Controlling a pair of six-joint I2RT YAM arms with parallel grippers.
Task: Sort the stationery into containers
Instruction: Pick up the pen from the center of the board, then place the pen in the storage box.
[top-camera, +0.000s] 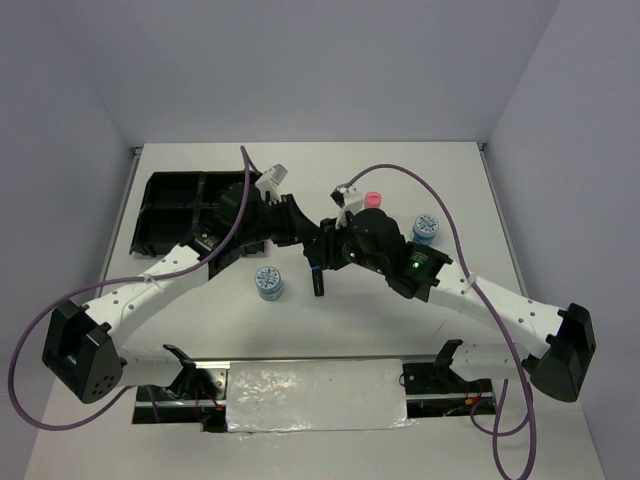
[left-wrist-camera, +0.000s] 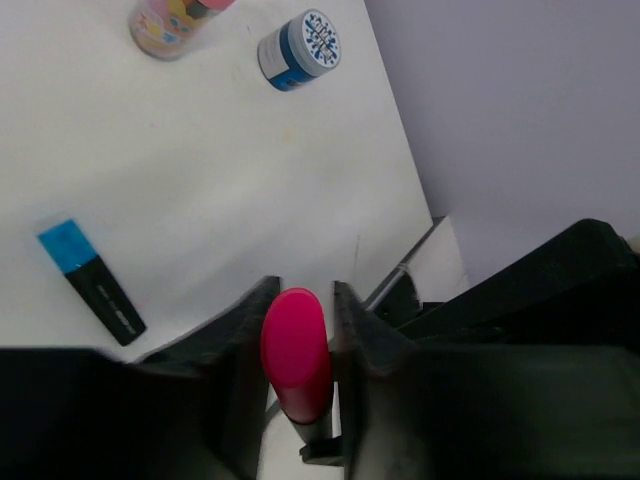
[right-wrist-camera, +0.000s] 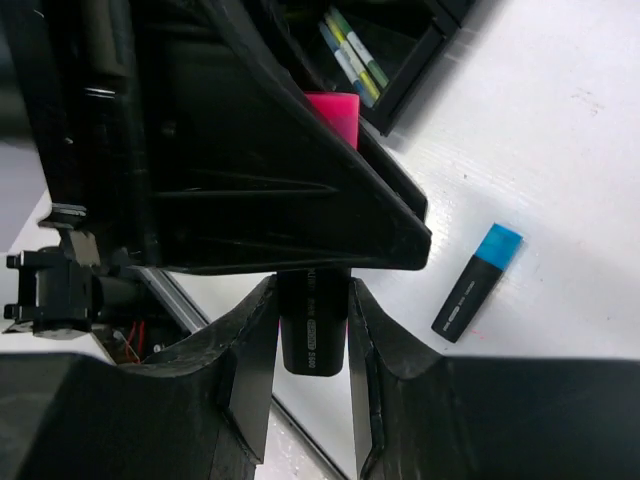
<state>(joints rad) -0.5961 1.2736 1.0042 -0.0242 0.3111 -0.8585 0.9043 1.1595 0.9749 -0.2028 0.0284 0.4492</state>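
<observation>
A black marker with a pink cap (left-wrist-camera: 297, 350) is held in the air between both grippers at the table's middle. My left gripper (left-wrist-camera: 303, 310) is shut on its pink cap. My right gripper (right-wrist-camera: 312, 320) is shut on its black body (right-wrist-camera: 314, 335). In the top view the left gripper (top-camera: 300, 225) and right gripper (top-camera: 325, 242) meet tip to tip. A blue-capped marker (top-camera: 317, 281) lies on the table just below them. The black tray (top-camera: 180, 205) stands at the far left and holds thin pens (right-wrist-camera: 355, 55); the left arm hides part of it.
One blue-white tin (top-camera: 268, 283) stands near the blue-capped marker (left-wrist-camera: 92, 283), another tin (top-camera: 425, 228) to the right. A pink-capped bottle (top-camera: 372, 200) stands behind the right wrist. The left gripper's black body (right-wrist-camera: 250, 190) fills much of the right wrist view.
</observation>
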